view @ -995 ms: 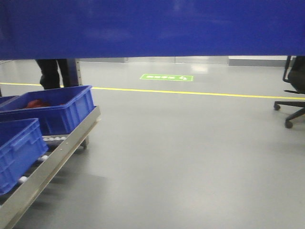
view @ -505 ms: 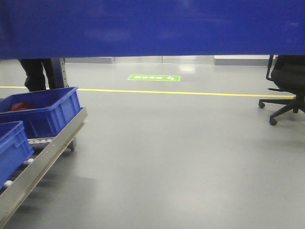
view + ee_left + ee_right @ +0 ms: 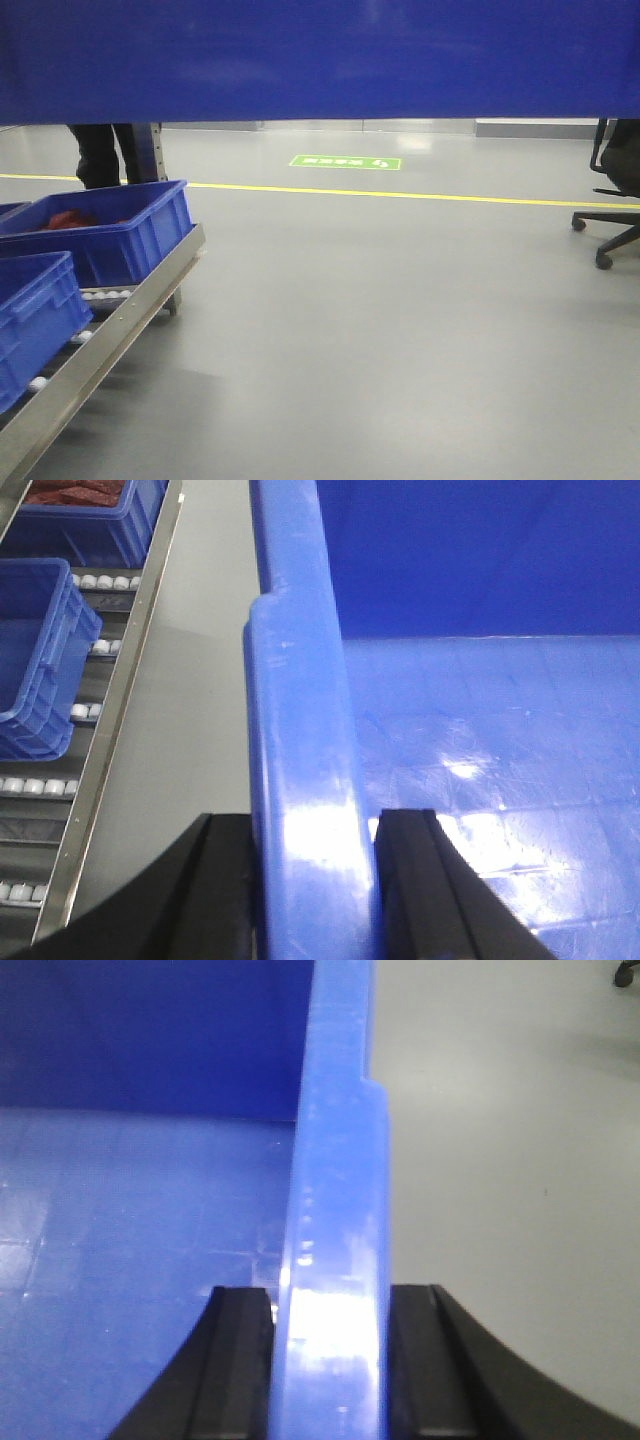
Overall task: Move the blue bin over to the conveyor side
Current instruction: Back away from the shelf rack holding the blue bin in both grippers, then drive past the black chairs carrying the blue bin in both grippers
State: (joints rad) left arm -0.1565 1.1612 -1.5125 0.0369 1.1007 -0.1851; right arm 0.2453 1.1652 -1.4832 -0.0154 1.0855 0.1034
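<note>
The blue bin (image 3: pixel 320 60) hangs close to the front camera, its glossy wall filling the top of that view. In the left wrist view my left gripper (image 3: pixel 315 880) is shut on the bin's thick left rim (image 3: pixel 300 730), one black finger outside and one inside. My right gripper (image 3: pixel 330 1360) is shut on the bin's right rim (image 3: pixel 340 1190) in the same way. The bin's inside looks bare and shiny. The conveyor is in view.
A stainless-steel roller rack (image 3: pixel 110 330) stands at the left, carrying a blue crate with red packets (image 3: pixel 110 235) and another blue crate (image 3: pixel 30 320). A person's legs (image 3: pixel 100 155) stand behind it. An office chair (image 3: pixel 615 200) is at the right. Grey floor with a yellow line (image 3: pixel 400 195) lies ahead.
The front view swung right, then back left: rack and chair slid left half a second ago and have returned rightward. The bin stays in front of the camera.
</note>
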